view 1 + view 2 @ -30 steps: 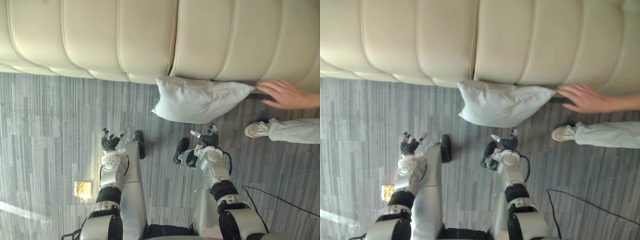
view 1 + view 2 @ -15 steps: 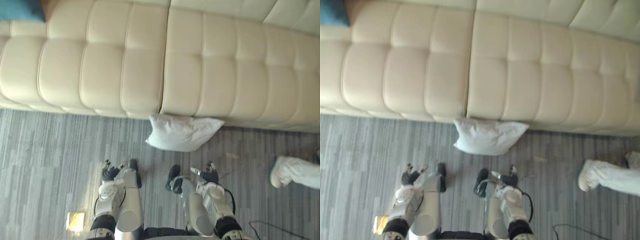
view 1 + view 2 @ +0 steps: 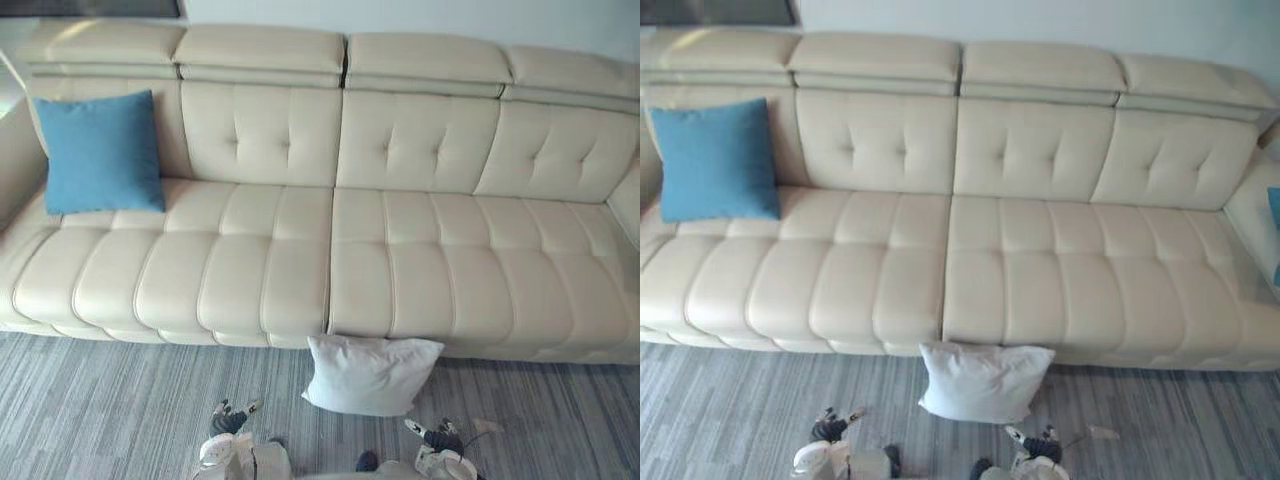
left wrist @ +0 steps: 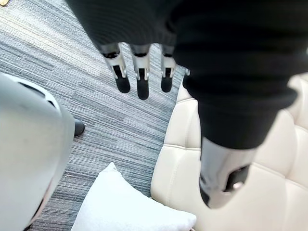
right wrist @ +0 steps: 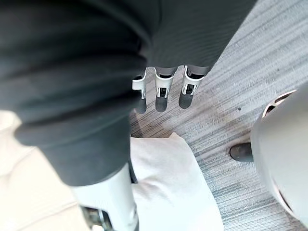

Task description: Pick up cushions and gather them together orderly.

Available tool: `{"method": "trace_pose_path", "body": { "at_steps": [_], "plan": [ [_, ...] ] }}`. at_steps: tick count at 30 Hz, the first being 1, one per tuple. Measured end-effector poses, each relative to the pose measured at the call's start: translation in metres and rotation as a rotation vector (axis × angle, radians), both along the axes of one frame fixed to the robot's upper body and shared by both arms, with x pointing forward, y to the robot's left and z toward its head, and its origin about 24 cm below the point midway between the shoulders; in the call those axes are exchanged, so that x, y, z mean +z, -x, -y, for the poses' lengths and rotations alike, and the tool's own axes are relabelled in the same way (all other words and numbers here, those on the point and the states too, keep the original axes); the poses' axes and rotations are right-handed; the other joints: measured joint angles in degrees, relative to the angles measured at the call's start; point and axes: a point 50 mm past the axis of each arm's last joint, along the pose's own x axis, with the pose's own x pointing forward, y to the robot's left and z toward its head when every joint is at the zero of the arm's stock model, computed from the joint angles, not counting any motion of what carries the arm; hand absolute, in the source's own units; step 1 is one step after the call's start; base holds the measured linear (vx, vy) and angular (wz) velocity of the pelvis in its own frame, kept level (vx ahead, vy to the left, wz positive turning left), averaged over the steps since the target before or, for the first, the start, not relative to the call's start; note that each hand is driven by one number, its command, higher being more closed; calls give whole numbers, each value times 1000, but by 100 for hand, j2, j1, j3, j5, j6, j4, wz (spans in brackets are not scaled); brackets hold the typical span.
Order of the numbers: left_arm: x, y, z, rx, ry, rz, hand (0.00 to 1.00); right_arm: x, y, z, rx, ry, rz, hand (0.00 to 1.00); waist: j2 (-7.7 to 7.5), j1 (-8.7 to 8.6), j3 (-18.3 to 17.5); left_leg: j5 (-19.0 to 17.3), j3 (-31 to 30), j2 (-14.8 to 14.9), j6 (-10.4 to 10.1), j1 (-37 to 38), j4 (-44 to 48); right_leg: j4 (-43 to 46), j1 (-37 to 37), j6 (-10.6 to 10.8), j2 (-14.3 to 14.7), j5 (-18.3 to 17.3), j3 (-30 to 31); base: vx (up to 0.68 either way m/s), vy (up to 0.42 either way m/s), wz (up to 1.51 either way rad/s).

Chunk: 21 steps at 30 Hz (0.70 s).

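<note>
1. The left hand (image 3: 229,421) hangs low over the grey striped carpet (image 3: 110,420), in front of the cream tufted leather sofa (image 3: 420,270). In the left wrist view its fingers (image 4: 142,83) are extended straight with the thumb set apart. The hand holds nothing.

2. The right hand (image 3: 441,437) is also low over the carpet, on the robot's right. In the right wrist view its fingers (image 5: 162,94) are extended straight. This hand holds nothing either.

3. The white rectangular fabric cushion (image 3: 370,373) lies on the carpet with its far edge against the sofa's front, below the seam between the two middle seats. It sits just ahead of both hands, nearer the right hand, and touches neither.

4. The blue square fabric cushion (image 3: 100,152) stands upright on the seat at the sofa's left end. It leans on the backrest, well apart from the white cushion.
</note>
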Motion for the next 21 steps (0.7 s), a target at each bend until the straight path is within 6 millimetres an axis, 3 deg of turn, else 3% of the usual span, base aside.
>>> {"method": "trace_pose_path", "body": {
  "at_steps": [6,8,10,11,12,13,14,16,18,21],
  "plan": [
    [-2,6,-1,-17,-3,-30,0,0,-1,-1,-15,-18,2,0,15,19,5,-94,356,95,-5,162,84,81,-72,4,57,94,353,-21,11,-33],
    [-2,4,1,-14,5,-18,0,1,-9,-2,-2,-19,17,0,105,108,118,-351,556,304,-9,131,461,716,-364,40,121,67,455,-90,30,-80],
    [-1,2,-1,-35,0,-13,0,5,-20,0,23,-5,43,0,199,73,321,-696,747,547,30,133,992,1849,-932,86,94,36,343,-201,64,-64],
    [-1,2,-1,-38,-1,-14,0,4,-20,0,41,-2,36,0,162,59,314,-736,806,597,48,142,1059,2010,-1003,83,57,33,277,-163,43,-38],
    [-1,2,-3,-40,-5,-15,0,4,-21,0,53,-1,30,0,140,50,310,-742,877,646,58,152,1082,2082,-1033,60,20,19,192,-127,-13,-24],
    [0,2,-4,-41,-9,-14,0,4,-25,-1,73,1,28,0,113,52,323,-723,950,680,60,155,1083,2447,-1087,-287,-298,-288,-245,-108,-23,-13],
    [0,2,-4,-41,-10,-14,0,3,-25,0,77,2,21,0,119,50,321,-720,948,695,49,170,1082,2519,-1100,-291,-410,-360,-363,-53,-52,-17],
    [0,2,-7,-39,-17,-15,0,1,-27,0,104,7,-7,0,161,60,347,-763,952,829,-152,202,1072,2440,-1197,-222,-703,-440,-515,36,-95,-30],
    [2,3,-16,-48,-44,-19,0,1,-32,-1,147,13,-17,0,161,63,381,-808,842,913,-376,195,987,1919,-1362,-61,-679,-335,-101,42,-186,-40],
    [2,8,-29,-75,-85,-47,0,0,-29,0,174,23,-37,0,-48,47,358,-787,442,775,-736,245,763,1342,-1345,215,-705,-24,286,177,-317,2]
  ]
}}
